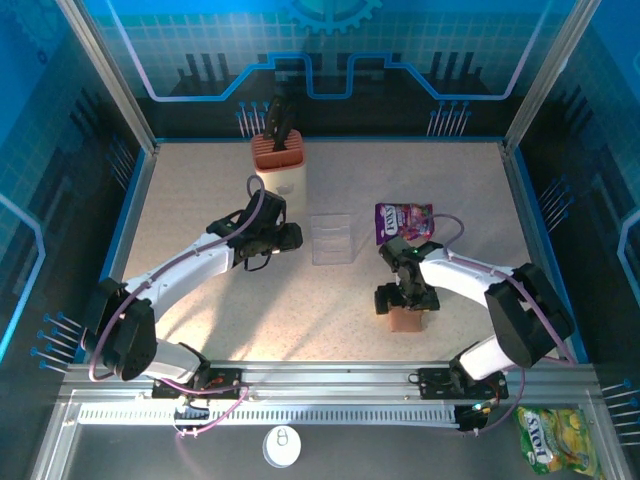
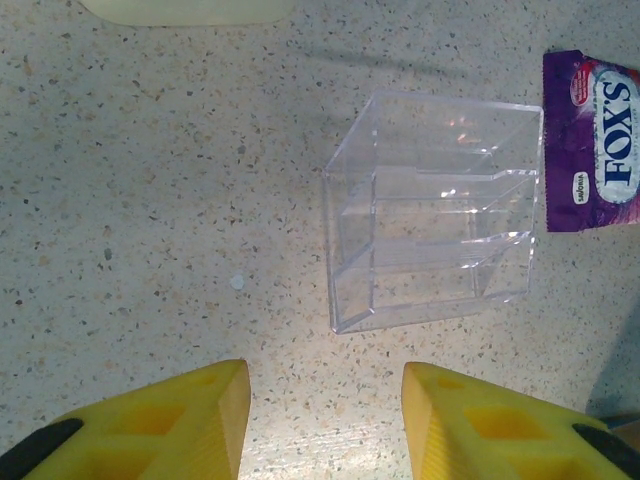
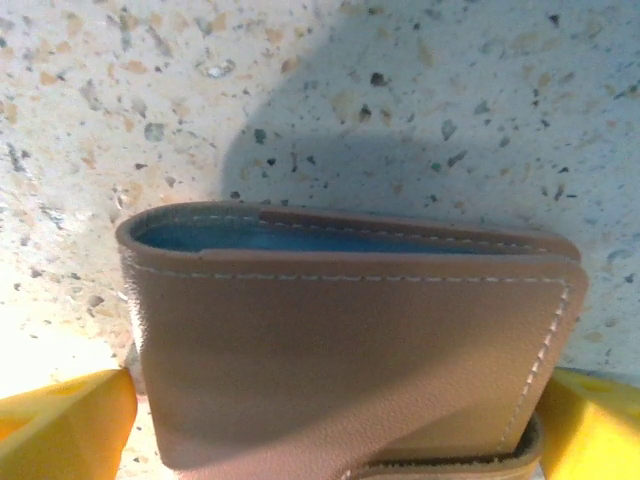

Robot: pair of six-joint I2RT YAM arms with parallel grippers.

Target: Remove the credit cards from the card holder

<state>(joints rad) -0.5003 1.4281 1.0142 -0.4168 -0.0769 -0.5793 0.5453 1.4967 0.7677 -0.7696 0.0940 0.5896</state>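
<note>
Card holder is a small brown leather folding wallet point(image 1: 408, 320), folded shut. It sits on the speckled beige counter point(image 1: 200, 200), right of centre, toward the front. The right wrist view shows white stitching along its borders and a blue strip in the mouth at its far edge. Lining or card: cannot tell.

The right pincer point(image 1: 405, 300) is directly over the wallet, jaws spread wide, with one yellow finger point(image 3: 60, 420) at each side of it. One finger sits just beside the leather; actual contact cannot be judged.

The left pincer point(image 2: 325, 425) hovers above bare counter, left of centre. Jaws partly spread, nothing between them.

A clear plastic box with stepped inner compartments point(image 2: 430, 210) stands mid-counter, just ahead of the left pincer. A purple snack packet point(image 2: 595, 140) lies flat just right of the box, not touching it. A cream container with a red-brown top point(image 1: 280, 160) stands at the back, behind the left pincer.
</note>
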